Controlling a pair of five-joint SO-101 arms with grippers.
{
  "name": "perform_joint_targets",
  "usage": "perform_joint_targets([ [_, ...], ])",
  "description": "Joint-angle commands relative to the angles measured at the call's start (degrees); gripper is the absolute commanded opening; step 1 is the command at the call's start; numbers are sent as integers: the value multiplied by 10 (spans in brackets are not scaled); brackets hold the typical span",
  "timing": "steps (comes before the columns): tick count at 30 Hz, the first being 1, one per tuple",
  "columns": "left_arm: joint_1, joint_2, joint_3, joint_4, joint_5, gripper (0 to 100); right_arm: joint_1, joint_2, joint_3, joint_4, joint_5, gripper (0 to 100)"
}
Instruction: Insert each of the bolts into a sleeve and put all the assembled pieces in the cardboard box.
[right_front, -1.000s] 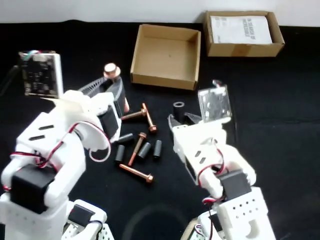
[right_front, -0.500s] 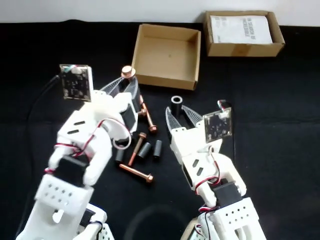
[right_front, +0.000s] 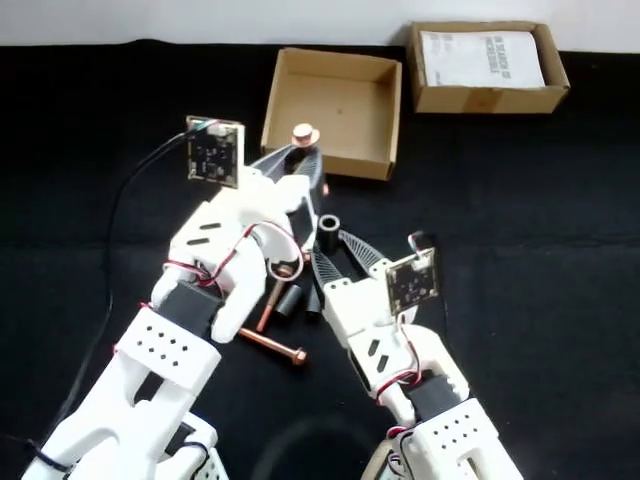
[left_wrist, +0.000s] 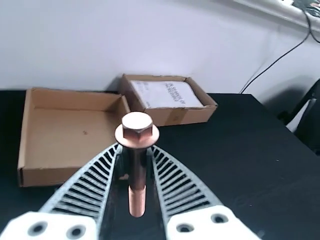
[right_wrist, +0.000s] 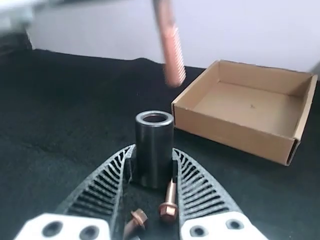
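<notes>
No assembled piece lies in the box (right_front: 335, 105) yet; spare bolts (right_front: 272, 345) and sleeves (right_front: 290, 298) wait on the table (right_front: 540, 250). The left gripper (left_wrist: 135, 149) clamps a bolt (left_wrist: 136, 172) upright, head up. Its tip hangs just above the sleeve (right_wrist: 154, 135), which stands pinched in the right gripper (right_wrist: 153, 150).

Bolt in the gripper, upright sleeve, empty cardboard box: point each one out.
bolt (left_wrist: 135, 167), left wrist view, on its shank.
sleeve (right_wrist: 154, 150), right wrist view, on its side wall.
cardboard box (right_front: 325, 157), high view, on its near wall.

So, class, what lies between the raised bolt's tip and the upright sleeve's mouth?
Nothing: in the right wrist view, a bare gap separates bolt and sleeve.
</notes>
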Motion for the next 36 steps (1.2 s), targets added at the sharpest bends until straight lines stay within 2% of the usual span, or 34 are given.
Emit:
perform_joint_targets([
  [1,20,-5,-45,-14,-45,9,-2,-14,3,-16,5,8],
  [5,29,-27,-42,-7,-69,9,0,-14,4,-16,5,8],
  [12,64,-79,-42,127,-69,9,10,-15,20,-16,5,8],
  [20,86,-156,-40,188,-71,9,29,-16,25,-16,5,8],
  [26,82,-159,-22,184,-72,9,25,-16,15,-13,5,8],
  [33,81,-154,6,113,-73,9,25,-17,10,-15,5,8],
  [36,81,-154,7,113,-73,9,25,-18,9,-16,5,8],
])
